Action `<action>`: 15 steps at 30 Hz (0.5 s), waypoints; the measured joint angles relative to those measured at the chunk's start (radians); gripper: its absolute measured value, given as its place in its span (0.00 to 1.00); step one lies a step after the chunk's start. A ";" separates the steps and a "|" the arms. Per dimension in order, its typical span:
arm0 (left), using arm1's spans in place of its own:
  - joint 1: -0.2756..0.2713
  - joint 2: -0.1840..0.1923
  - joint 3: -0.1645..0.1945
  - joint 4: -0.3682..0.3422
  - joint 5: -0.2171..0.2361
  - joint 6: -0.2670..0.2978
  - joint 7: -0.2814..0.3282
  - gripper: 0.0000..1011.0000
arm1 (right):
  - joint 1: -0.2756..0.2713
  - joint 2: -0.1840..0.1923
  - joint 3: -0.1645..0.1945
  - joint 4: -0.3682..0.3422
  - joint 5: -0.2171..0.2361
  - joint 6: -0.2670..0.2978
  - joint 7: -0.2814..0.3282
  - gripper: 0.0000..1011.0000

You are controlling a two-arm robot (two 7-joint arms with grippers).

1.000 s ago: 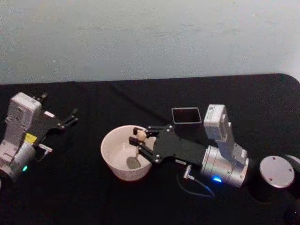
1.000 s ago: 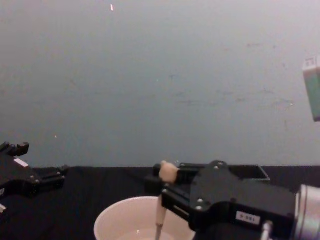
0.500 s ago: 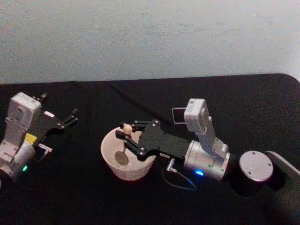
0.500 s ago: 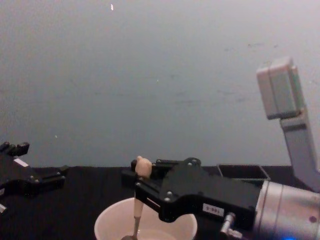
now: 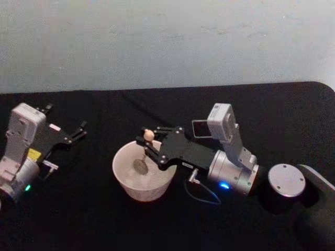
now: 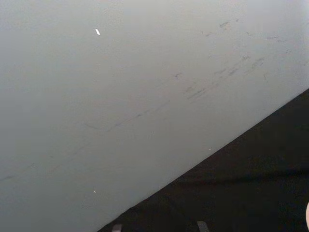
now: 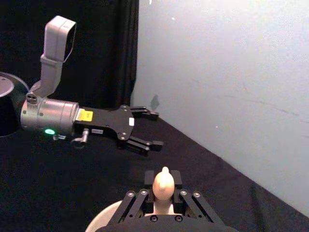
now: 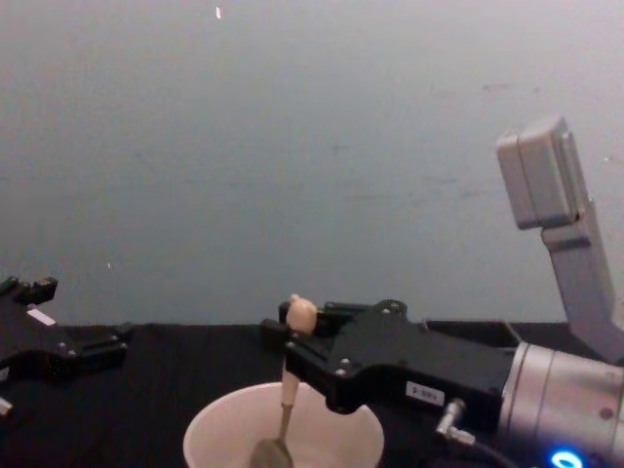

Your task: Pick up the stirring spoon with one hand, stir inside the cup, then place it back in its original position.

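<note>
The cream-white cup (image 5: 125, 180) stands mid-table, its rim also low in the chest view (image 8: 219, 414). The stirring spoon (image 5: 146, 144) hangs upright inside it, knob (image 8: 301, 312) up and metal bowl (image 8: 270, 452) down in the cup. My right gripper (image 5: 148, 146) is shut on the spoon's beige handle just under the knob, reaching in from the right over the cup. The knob (image 7: 163, 184) shows between the fingers in the right wrist view. My left gripper (image 5: 79, 131) rests at the table's left, well away from the cup, fingers apart and empty.
A dark grey square holder (image 5: 199, 128) sits behind the right arm, just beyond the cup. The black table (image 5: 104, 219) runs to a pale wall at the back. The right arm's base (image 5: 287, 183) stands at the right front.
The right gripper has swung the spoon around inside the cup, first to the left side, now back toward the middle and far side. The left arm has not moved.
</note>
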 joint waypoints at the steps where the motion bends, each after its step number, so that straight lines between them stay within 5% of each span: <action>1: 0.000 0.000 0.000 0.000 0.000 0.000 0.000 0.99 | -0.001 0.001 0.003 0.000 0.000 0.000 -0.001 0.20; 15: 0.000 0.000 0.000 0.000 0.000 0.000 0.000 0.99 | -0.005 0.013 0.025 -0.002 -0.001 0.000 -0.006 0.20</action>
